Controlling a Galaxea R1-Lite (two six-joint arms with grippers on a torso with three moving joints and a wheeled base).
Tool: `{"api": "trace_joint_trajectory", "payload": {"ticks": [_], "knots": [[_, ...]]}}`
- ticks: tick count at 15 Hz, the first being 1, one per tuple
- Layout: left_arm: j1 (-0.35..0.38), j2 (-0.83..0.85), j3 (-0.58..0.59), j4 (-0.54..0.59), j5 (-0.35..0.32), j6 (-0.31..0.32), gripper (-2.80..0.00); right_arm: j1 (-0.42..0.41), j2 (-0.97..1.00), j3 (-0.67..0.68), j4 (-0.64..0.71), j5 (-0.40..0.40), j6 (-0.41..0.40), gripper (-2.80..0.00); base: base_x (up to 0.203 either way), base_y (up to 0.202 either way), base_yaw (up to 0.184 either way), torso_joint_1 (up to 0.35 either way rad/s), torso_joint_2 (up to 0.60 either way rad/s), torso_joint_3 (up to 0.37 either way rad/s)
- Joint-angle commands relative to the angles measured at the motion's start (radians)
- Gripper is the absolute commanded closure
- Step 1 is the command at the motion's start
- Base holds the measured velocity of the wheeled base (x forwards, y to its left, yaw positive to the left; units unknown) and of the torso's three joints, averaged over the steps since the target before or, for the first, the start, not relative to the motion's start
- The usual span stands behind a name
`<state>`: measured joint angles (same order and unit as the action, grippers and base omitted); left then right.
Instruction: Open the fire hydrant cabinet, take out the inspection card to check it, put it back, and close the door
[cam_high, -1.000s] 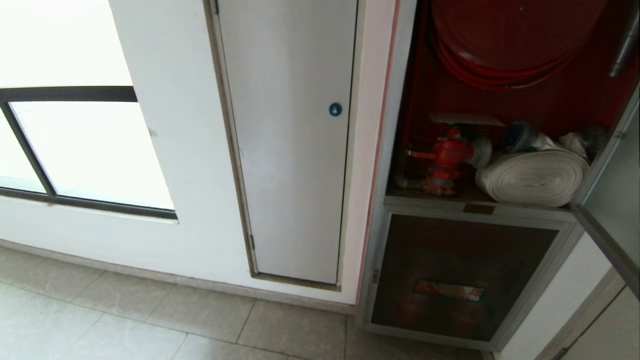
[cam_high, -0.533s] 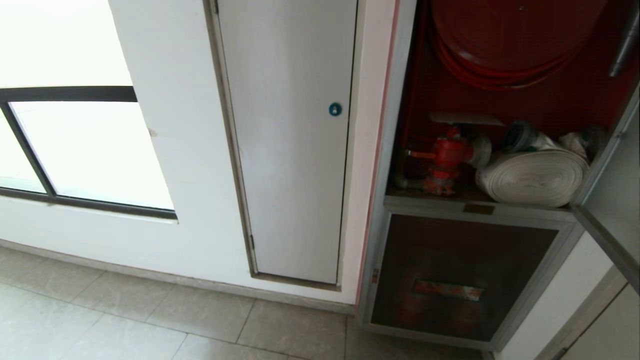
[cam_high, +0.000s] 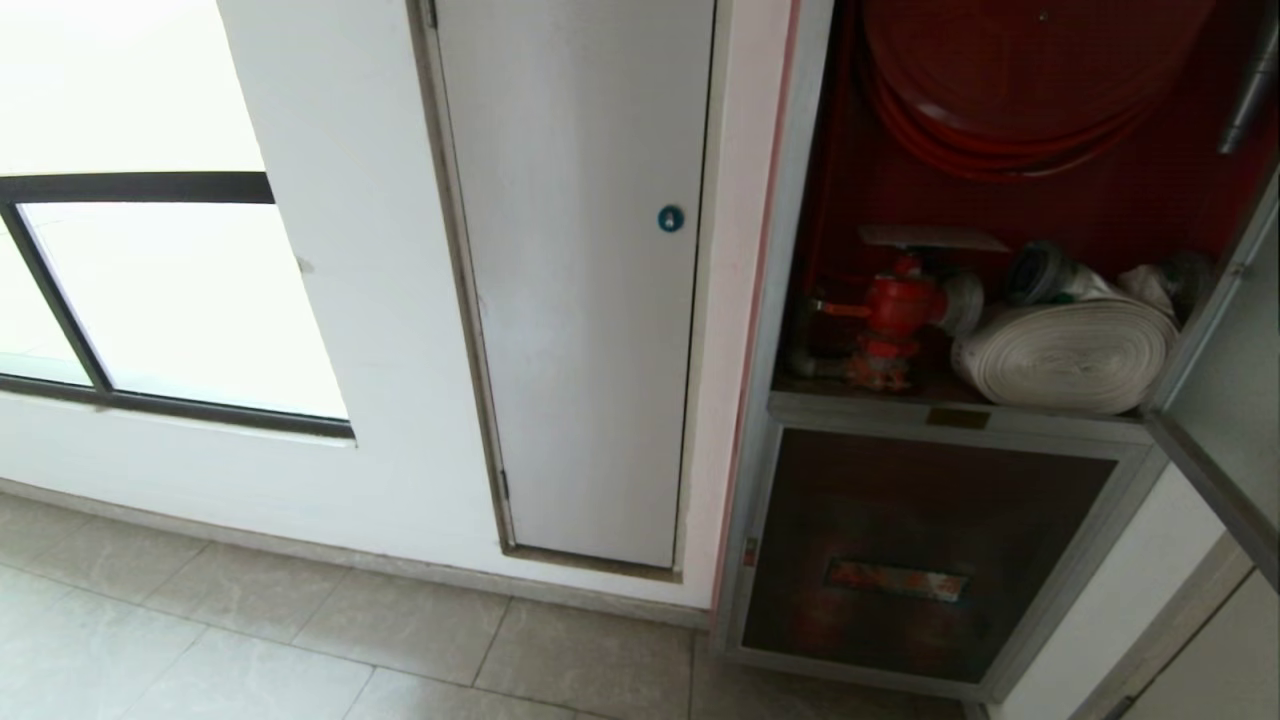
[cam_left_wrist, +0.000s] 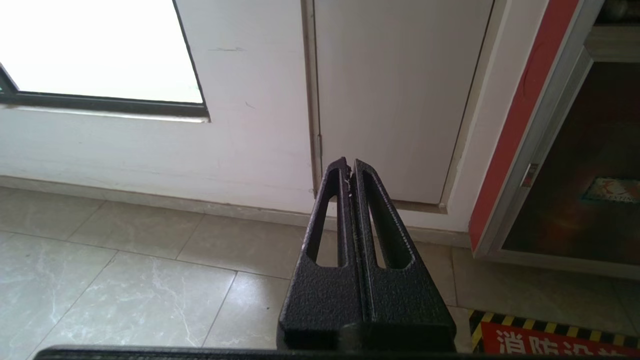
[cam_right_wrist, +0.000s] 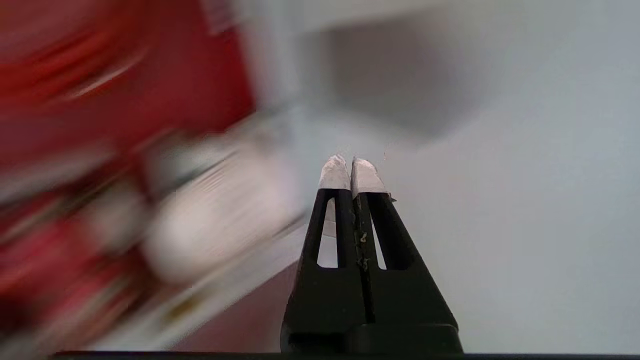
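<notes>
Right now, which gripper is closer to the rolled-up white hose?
Right. The right gripper is up by the open cabinet, with the hose just beside it. The left gripper hangs low over the floor, facing the plain grey door.

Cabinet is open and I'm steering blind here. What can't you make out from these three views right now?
- Inspection card: flat on top of the red valve in the head view, so I cannot read it.
- Door: cut off by the head view's right edge; sticker and latch unseen.
- Fire hydrant cabinet interior: motion-blurred in the right wrist view.
- Right gripper: outside the head view; shut, holding nothing.
- Left gripper: outside the head view; shut, pointing at the grey-white door.
</notes>
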<state>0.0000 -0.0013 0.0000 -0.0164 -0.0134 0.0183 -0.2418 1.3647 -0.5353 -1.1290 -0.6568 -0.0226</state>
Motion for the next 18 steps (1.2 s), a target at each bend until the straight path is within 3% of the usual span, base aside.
{"api": "trace_joint_trajectory", "payload": {"ticks": [1,3,5,7,9,14,18], "knots": [[0.0,0.001,0.006,0.0,0.0,0.0,0.0,0.182,0.01,0.003,0.035,0.003,0.0,0.0,0.0,0.0,0.0,0.0,0.0,0.0],[0.0,0.001,0.006,0.0,0.0,0.0,0.0,0.303,0.015,0.002,0.096,0.009,0.0,0.0,0.0,0.0,0.0,0.0,0.0,0.0],[0.0,0.001,0.006,0.0,0.0,0.0,0.0,0.369,0.016,-0.001,0.183,0.038,0.0,0.0,0.0,0.0,0.0,0.0,0.0,0.0],[0.0,0.001,0.006,0.0,0.0,0.0,0.0,0.385,-0.002,-0.003,0.267,0.121,-0.002,0.0,0.0,0.0,0.0,0.0,0.0,0.0],[0.0,0.001,0.006,0.0,0.0,0.0,0.0,0.386,-0.064,-0.002,0.362,0.129,-0.004,0.0,0.0,0.0,0.0,0.0,0.0,0.0],[0.0,0.001,0.006,0.0,0.0,0.0,0.0,0.387,-0.406,0.003,0.665,0.1,-0.005,0.0,0.0,0.0,0.0,0.0,0.0,0.0],[0.0,0.001,0.006,0.0,0.0,0.0,0.0,0.385,-0.699,0.003,0.917,0.029,-0.03,0.0,0.0,0.0,0.0,0.0,0.0,0.0]]}}
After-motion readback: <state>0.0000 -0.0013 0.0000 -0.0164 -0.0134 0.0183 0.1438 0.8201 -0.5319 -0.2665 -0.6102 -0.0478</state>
